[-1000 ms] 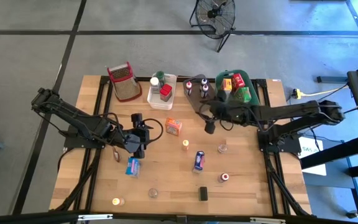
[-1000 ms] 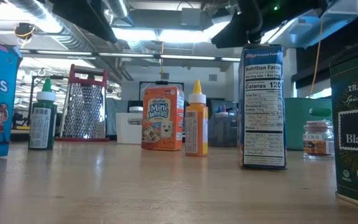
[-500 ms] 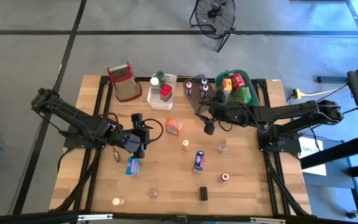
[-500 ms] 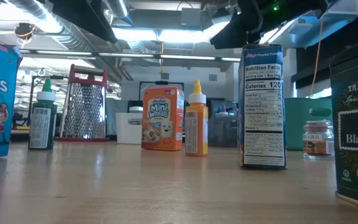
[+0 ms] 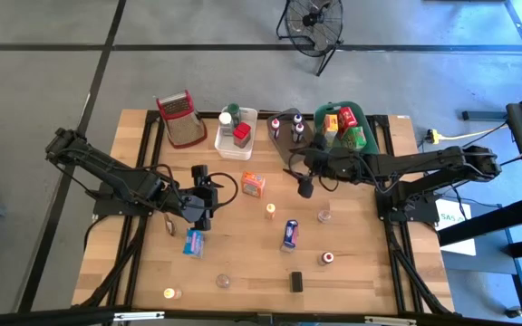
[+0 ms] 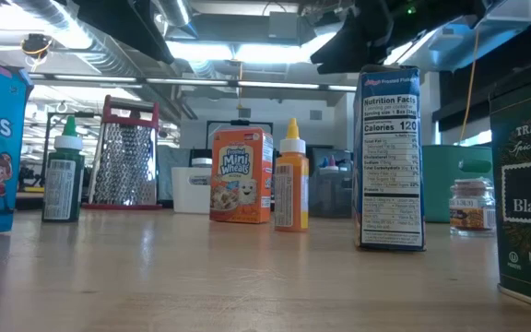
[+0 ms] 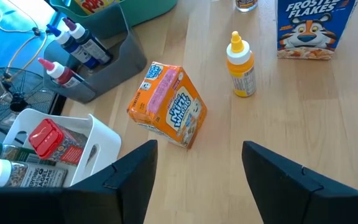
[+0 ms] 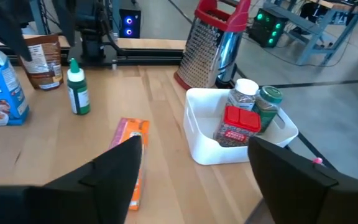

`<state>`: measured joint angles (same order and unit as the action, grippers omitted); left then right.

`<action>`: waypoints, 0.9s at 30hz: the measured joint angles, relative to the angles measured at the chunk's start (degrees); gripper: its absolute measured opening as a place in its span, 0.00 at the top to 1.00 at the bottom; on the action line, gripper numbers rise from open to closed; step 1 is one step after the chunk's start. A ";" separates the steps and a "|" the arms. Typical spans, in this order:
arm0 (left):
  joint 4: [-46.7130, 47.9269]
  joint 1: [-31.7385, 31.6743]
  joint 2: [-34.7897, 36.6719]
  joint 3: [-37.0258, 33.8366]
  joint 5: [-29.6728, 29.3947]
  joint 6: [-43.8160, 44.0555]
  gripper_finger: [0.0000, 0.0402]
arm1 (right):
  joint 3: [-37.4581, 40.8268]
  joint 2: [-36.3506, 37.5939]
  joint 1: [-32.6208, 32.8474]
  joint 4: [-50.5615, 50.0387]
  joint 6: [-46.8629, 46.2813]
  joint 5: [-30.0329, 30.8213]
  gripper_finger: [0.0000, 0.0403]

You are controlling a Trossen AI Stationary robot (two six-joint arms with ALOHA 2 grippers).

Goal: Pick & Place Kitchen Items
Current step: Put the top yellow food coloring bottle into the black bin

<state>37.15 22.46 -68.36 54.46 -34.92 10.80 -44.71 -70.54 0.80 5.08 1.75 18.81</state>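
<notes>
While both grippers gape empty, left gripper point(image 5: 203, 196) should straddle Mini-Wheats box point(image 5: 254, 185) squarely mid-table; right gripper point(image 5: 304, 172) waits near the far edge.

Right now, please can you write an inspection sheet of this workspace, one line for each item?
Surface: wooden table, several small goods scattered on it.
Job's things: orange Mini Wheats box; yellow squeeze bottle; Frosted Flakes box.
Clutter: metal grater.
Bins: white bin, grey bin and green bin hold goods.
End effectors: left end effector open, empty; right end effector open, empty.
Cables: yellow cable off the table.
Surroundings: floor fan.
</notes>
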 joint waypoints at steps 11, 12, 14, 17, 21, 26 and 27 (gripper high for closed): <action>0.01 0.00 0.00 0.00 0.02 0.03 0.43 | 0.02 0.00 -1.74 -3.68 -5.37 -4.04 0.12; 0.00 0.00 0.00 0.00 0.02 0.03 0.43 | 0.02 0.00 -1.92 -3.68 -5.08 -4.06 0.12; 0.00 0.00 0.00 0.00 0.02 0.03 0.43 | 0.02 0.00 -1.99 -4.44 -2.93 -4.07 0.12; -0.33 0.00 0.00 -0.27 0.00 0.02 0.42 | 0.02 0.00 -1.90 -4.98 -0.97 -4.11 0.12; -2.84 0.00 0.02 -2.99 0.02 -1.00 0.42 | 0.02 0.00 -1.12 -4.62 4.09 -10.93 0.12; -7.25 0.00 0.02 -6.43 -0.02 -3.19 0.42 | 0.02 -0.79 1.42 -3.06 9.37 -14.86 0.12; -8.04 0.00 0.00 -6.73 -0.06 -3.73 0.42 | 0.02 -1.09 1.88 -3.10 9.97 -15.01 0.12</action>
<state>29.10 22.46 -68.36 47.73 -34.98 7.06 -44.69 -71.63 2.68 1.98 11.71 3.79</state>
